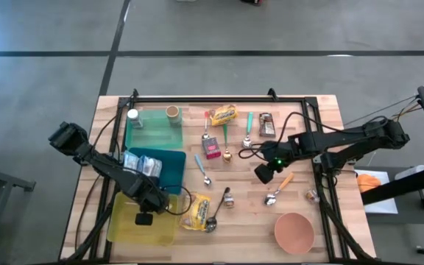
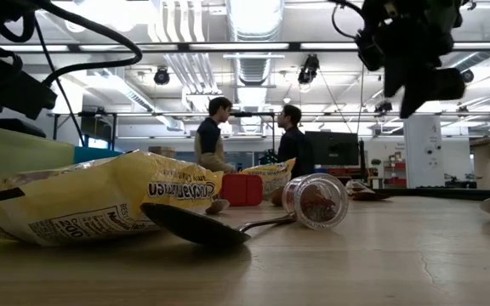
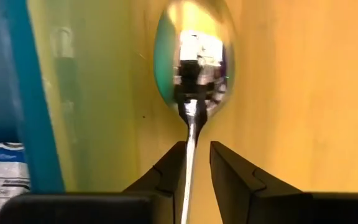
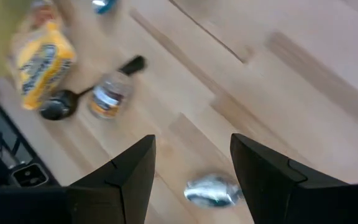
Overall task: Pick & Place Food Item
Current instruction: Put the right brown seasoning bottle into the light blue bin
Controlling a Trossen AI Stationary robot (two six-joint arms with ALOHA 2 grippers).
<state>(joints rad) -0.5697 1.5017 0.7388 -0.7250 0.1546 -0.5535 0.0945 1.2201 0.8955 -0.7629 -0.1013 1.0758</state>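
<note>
The left gripper [image 3: 196, 163] hovered over the near-left yellow tray [image 1: 124, 224], its jaws slightly parted around the handle of a metal spoon [image 3: 194, 62] lying between them. Farther right, the right gripper [image 4: 191, 168] hung open above a spoon bowl [image 4: 213, 190].

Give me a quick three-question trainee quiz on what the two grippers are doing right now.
1. True or false: the right gripper holds something.
2. The spoon between the left gripper's fingers is over: A the yellow tray, B a teal tray, C bare wood.
3. Fill in: the only bowl on the table is ___ in colour.
Key: 1 false, it hangs open and empty over the table. 2 A. 3 pink.
</note>
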